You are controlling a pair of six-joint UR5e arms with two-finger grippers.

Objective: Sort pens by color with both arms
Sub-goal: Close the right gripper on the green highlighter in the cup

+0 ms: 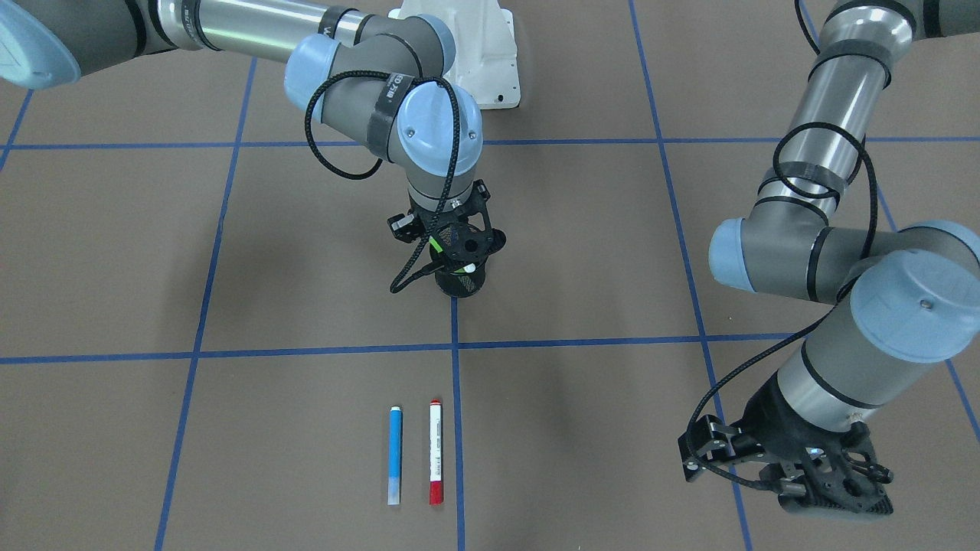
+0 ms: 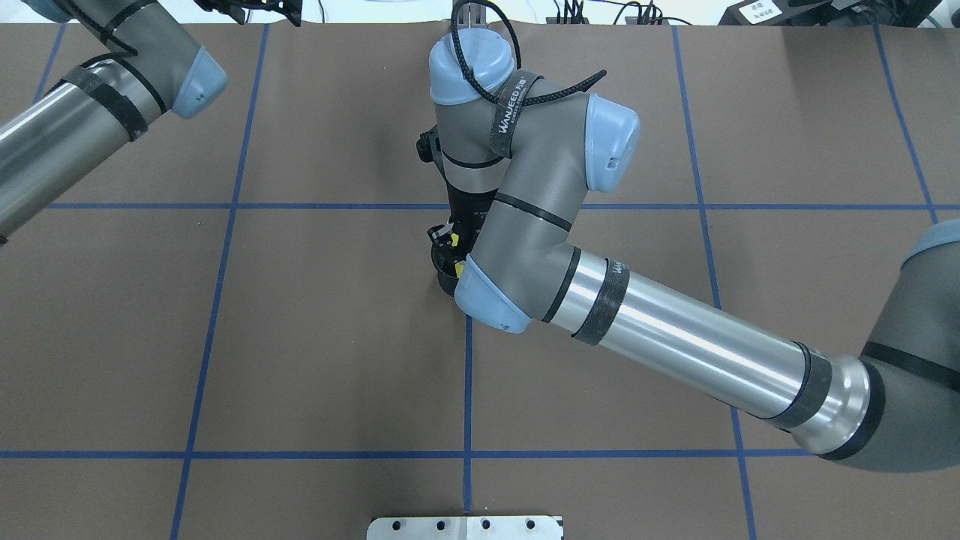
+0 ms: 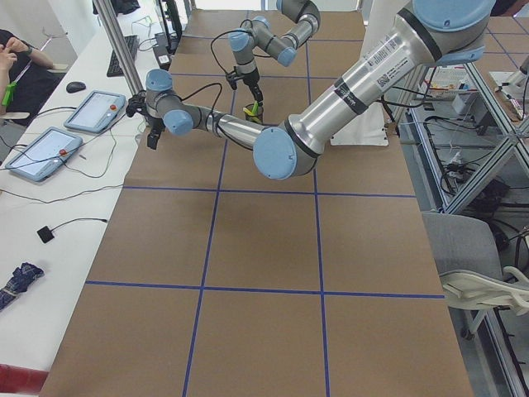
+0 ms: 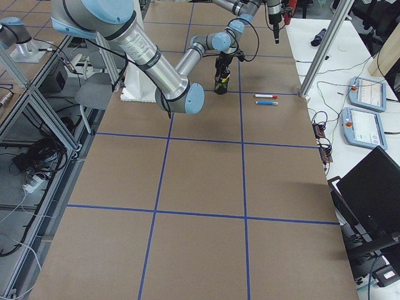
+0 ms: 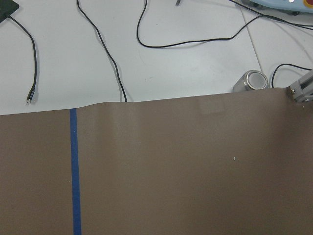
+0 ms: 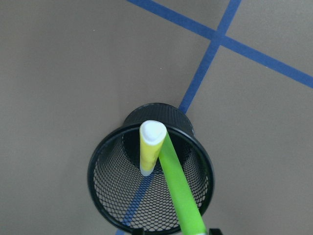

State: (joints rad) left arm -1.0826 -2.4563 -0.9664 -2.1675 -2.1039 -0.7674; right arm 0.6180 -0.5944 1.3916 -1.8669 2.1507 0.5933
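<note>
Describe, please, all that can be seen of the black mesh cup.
The black mesh cup is a round wire-mesh holder, seemingly metal, with a solid rim. It stands upright on the brown table, over a blue tape line. A yellow pen and a green pen lean inside it, sticking out above the rim.

Strap (image 2: 512,112) on right arm (image 2: 675,337): seemingly "WANJEED".
</note>
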